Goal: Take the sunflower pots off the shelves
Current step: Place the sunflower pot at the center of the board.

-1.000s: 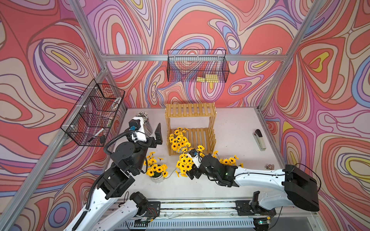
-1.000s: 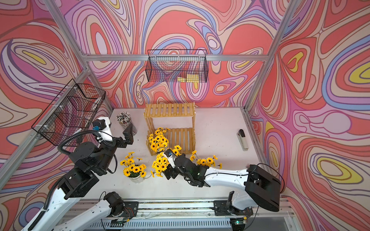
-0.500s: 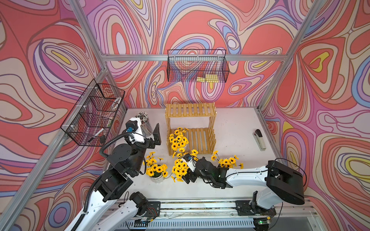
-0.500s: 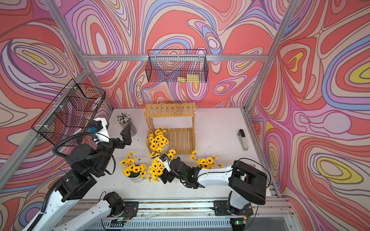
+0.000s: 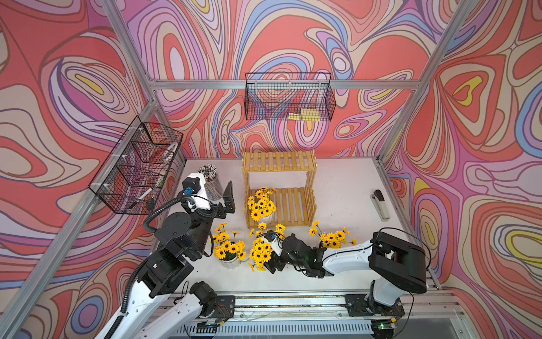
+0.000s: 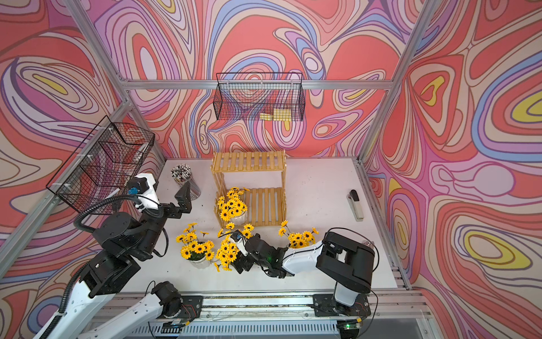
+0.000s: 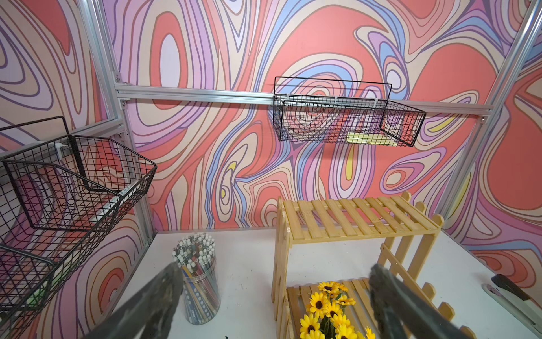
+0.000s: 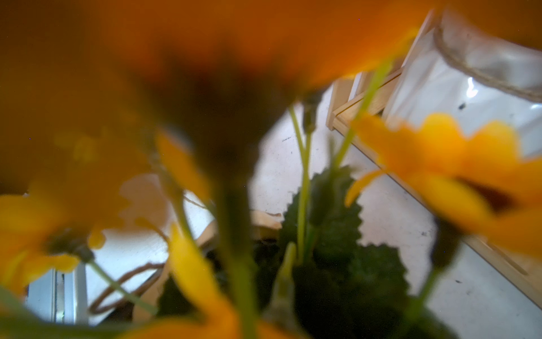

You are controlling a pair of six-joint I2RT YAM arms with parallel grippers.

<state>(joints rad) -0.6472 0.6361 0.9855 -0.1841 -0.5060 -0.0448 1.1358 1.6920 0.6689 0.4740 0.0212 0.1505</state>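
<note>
The shelves (image 5: 278, 164) (image 6: 249, 160) (image 7: 355, 217) stand at the back middle, the top tier bare. One sunflower pot (image 5: 261, 205) (image 6: 233, 205) (image 7: 328, 308) sits on the lower tier's left end. My left gripper (image 5: 227, 199) (image 7: 274, 273) hovers open to the left of the rack, holding nothing. Another pot (image 5: 228, 249) (image 6: 198, 249) stands on the table in front. Right beside it, my right gripper (image 5: 271, 261) (image 6: 242, 261) is shut on a third pot (image 5: 261, 254) (image 6: 227, 252); blurred flowers (image 8: 440, 152) hide the jaws. A further pot (image 5: 331, 237) stands behind the right arm.
A clear cup of pencils (image 5: 209, 176) (image 7: 199, 281) stands just behind the left gripper. A stapler (image 5: 381, 204) lies at the right edge. Black wire baskets hang on the back wall (image 5: 289, 99) and the left wall (image 5: 137, 167).
The right gripper has carried its sunflower pot leftward and toward the front, close to the pot on the table. The left gripper barely moved, still open.
</note>
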